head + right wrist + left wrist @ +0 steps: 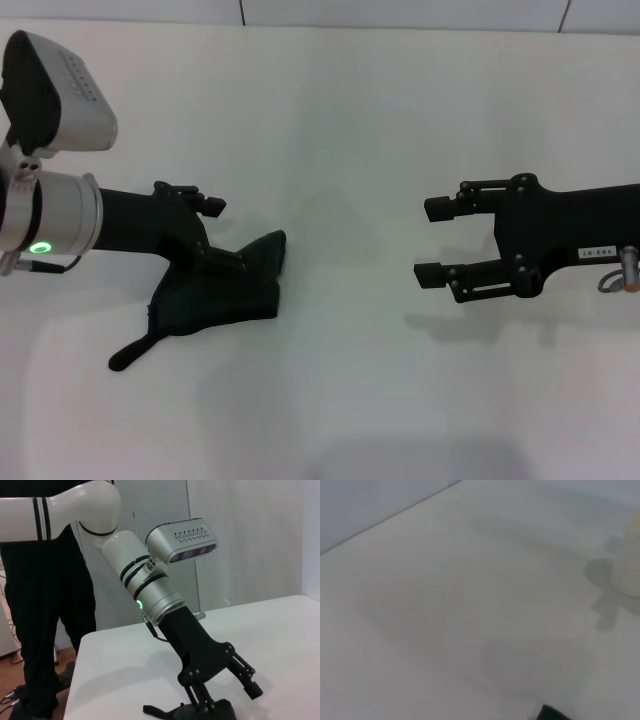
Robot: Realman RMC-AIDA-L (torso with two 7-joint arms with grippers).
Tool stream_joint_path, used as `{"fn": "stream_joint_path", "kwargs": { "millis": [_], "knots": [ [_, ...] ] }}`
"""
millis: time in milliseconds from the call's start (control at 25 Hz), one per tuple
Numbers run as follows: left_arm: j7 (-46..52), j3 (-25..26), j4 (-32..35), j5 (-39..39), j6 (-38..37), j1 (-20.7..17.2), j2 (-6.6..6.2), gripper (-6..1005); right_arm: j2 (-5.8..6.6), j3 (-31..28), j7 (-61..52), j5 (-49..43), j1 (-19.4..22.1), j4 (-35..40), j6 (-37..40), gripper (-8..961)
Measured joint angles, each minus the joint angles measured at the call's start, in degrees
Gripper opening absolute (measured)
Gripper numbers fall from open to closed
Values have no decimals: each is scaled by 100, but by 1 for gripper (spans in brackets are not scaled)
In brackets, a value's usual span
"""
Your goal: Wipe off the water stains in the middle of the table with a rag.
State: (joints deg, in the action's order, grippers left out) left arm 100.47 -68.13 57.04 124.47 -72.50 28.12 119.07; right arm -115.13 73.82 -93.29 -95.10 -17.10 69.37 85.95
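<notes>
A soft, dark, crumpled rag (222, 300) with a thin tail-like strip is pressed onto the smooth white counter (340, 120) under the left pincer (225, 240), whose fingers are spread, one down in the cloth and one raised above it. The right pincer (432, 240) is held open well above the counter, well apart from the rag. A pale, translucent cup (629, 562) is seen in the left wrist view.

Black two-finger left tool (222, 235) angles down on its white-and-silver arm, fingers spread, one pressing low, one lifted. Black right tool (432, 241) hovers level, fingers parted.
</notes>
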Motion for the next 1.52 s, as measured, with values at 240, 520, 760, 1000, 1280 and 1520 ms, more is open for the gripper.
{"fn": "stream_joint_path", "kwargs": {
  "millis": [240, 520, 760, 1000, 1280, 1520],
  "knots": [
    [-34, 32, 270, -204, -174, -43, -2, 893, 6, -53, -88, 0, 19, 55, -1, 765],
    [-117, 78, 621, -556, -679, -9, -28, 893, 8, -452, -116, 80, 63, 0, 24, 766],
    [-197, 93, 977, -588, -1138, -48, -25, 894, 23, -795, -119, 61, 110, 44, 188, 774],
    [-403, 569, 1304, -925, -1848, -249, -21, 894, 30, -1136, -119, 46, 145, 139, 586, 782],
    [-560, 1232, 1460, -1488, -2800, -413, -55, 893, 44, -1260, -119, -233, 251, 475, 819, 782],
    [-573, 1298, 1603, -1584, -3089, -599, -56, 893, 37, -1334, -94, -357, 269, 501, 890, 782]
  ]
}}
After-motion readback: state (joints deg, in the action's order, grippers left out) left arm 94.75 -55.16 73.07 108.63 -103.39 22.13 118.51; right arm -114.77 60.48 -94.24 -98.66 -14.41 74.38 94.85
